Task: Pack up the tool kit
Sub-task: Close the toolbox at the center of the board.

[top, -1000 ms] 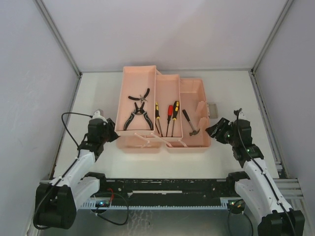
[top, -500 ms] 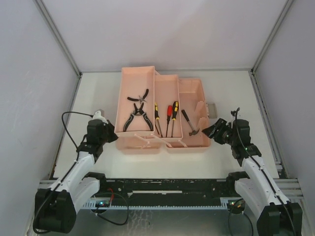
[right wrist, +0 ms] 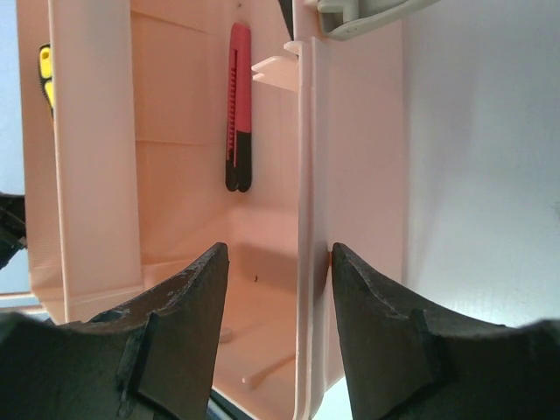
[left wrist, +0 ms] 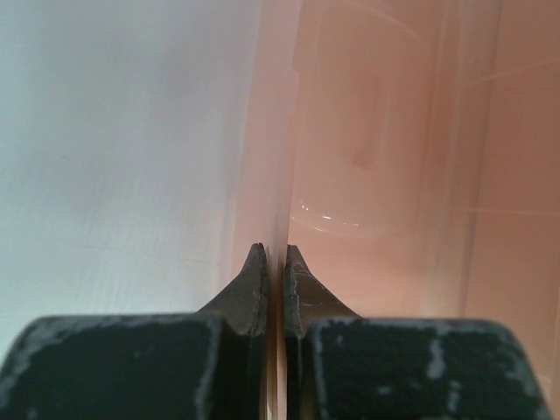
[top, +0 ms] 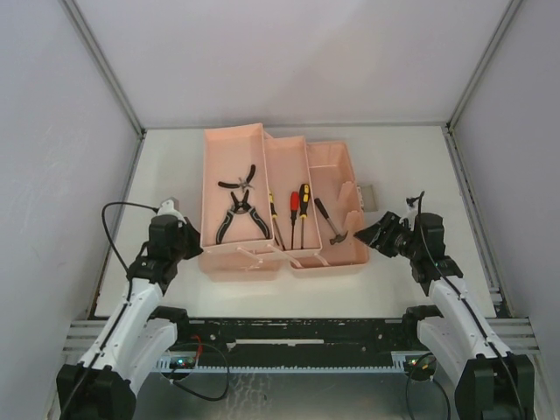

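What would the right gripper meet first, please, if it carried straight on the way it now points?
Probably the toolbox's side wall: its rim stands between the open fingers of the right gripper and would run deeper into the gap. Farther along sits a grey latch, though depth is unclear.

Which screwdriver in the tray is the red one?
The middle screwdriver: its handle is red, while the left screwdriver and the right screwdriver beside it have yellow-and-black handles.
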Robot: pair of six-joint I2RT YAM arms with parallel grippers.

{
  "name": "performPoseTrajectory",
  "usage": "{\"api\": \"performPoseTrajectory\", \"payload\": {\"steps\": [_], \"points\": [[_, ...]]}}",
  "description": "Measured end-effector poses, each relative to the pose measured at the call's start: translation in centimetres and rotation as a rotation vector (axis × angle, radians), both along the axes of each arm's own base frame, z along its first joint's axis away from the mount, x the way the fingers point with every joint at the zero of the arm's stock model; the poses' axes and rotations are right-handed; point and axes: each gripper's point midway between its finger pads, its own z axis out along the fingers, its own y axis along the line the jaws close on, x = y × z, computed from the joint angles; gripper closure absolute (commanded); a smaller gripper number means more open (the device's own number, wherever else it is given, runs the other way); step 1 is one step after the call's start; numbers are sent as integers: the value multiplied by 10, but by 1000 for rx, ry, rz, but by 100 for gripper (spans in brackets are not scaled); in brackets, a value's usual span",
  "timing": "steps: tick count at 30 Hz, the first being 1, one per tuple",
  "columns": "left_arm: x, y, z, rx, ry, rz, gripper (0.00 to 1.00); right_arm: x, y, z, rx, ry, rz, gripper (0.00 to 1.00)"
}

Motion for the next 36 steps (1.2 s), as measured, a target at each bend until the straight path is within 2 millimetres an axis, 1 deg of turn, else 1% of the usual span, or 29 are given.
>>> {"api": "performPoseTrajectory", "payload": {"steps": [3,7,12,17,27,32,36], "points": [[-4,4,6,29,10,6,100,-2,6,3,42,1,28,50],[-7,6,20,83,15,6,100,-3,11,6,89,5,44,51],[-9,7,46,173,-7,-8,100,-4,15,10,115,-5,65,51],[-10,8,66,246,-20,-24,100,-6,19,14,135,-12,88,51],[-10,-2,104,397,-34,-77,100,-8,22,17,151,-11,101,51],[-10,-7,118,429,-41,-99,100,-9,22,18,155,-9,104,51],[-6,-11,131,455,-51,-121,100,-12,23,13,185,15,90,50]]}}
